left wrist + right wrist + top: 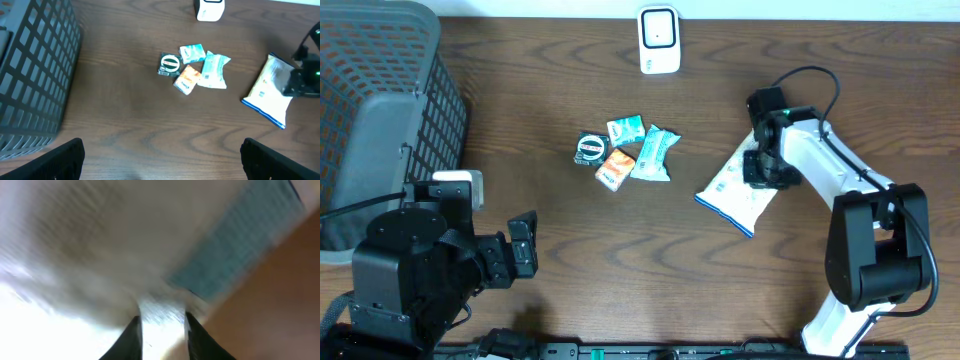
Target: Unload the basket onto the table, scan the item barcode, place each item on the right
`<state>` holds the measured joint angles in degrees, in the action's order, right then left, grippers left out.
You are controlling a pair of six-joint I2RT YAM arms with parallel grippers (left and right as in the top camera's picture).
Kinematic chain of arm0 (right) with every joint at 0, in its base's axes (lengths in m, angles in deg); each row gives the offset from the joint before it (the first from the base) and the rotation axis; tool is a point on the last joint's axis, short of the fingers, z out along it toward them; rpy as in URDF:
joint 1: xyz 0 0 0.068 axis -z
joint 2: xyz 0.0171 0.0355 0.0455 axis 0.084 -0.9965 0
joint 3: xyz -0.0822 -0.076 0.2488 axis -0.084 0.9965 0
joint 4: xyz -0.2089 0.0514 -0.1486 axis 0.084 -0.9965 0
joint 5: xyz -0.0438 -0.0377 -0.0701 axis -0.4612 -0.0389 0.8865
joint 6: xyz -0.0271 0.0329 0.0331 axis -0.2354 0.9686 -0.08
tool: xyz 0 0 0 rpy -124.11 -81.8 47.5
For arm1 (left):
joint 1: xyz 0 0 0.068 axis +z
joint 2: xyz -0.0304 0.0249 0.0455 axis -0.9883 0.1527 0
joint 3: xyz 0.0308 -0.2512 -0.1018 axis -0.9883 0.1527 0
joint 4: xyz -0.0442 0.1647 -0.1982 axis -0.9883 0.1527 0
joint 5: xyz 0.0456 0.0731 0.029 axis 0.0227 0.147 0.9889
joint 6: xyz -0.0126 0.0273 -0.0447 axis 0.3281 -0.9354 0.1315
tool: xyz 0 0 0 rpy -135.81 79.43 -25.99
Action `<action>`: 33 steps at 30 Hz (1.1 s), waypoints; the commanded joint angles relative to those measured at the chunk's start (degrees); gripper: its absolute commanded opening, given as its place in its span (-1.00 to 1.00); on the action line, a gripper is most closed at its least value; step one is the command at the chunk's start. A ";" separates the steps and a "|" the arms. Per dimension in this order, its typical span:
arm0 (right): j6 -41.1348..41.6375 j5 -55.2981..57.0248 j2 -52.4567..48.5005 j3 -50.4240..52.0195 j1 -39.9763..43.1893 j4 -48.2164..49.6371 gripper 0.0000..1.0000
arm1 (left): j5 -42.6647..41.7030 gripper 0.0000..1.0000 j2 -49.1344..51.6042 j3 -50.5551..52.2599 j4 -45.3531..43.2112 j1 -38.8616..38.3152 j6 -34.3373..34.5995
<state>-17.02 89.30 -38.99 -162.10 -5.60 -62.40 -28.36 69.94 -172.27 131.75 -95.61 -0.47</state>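
Four small packets (653, 153), one white bag (735, 192), one scanner (659, 40), one basket (445, 95)

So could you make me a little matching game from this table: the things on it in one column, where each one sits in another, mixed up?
Things:
1. white scanner
2. dark mesh basket
3. blue-and-white bag
4. small packets

Places, seen from overhead:
a. clustered in the middle of the table
b. at the far edge, near the centre
c. at the left end
d. on the right side, lying flat

Pairs: 1-b, 2-c, 3-d, 4-a
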 commanded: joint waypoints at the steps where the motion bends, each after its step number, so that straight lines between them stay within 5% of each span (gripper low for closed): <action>1: 0.76 2.21 0.17 -7.04 1.49 -6.16 -0.48 | 0.09 0.96 0.20 -0.52 0.04 0.20 0.72; 5: 0.76 2.12 0.17 -10.99 1.60 -12.22 -0.22 | 0.09 0.96 0.20 -0.52 0.04 0.20 0.72; 9: 0.68 0.33 0.13 -9.99 2.40 -10.56 0.71 | 0.09 0.96 0.20 -0.52 0.04 0.20 0.72; 12: -1.51 -5.53 0.11 -9.68 4.83 -9.16 0.97 | 0.09 0.96 0.20 -0.52 0.04 0.20 0.72; 21: -11.63 -27.74 0.02 -8.66 15.50 -8.37 0.99 | 0.09 0.96 0.20 -0.52 0.04 0.20 0.70; 33: -6.25 -37.05 0.02 8.79 17.11 8.17 0.99 | 0.11 0.95 0.20 -0.52 0.04 0.20 0.72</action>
<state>-26.92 55.67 -39.06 -157.38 11.60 -58.05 -28.38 69.94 -172.27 131.75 -95.61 -0.47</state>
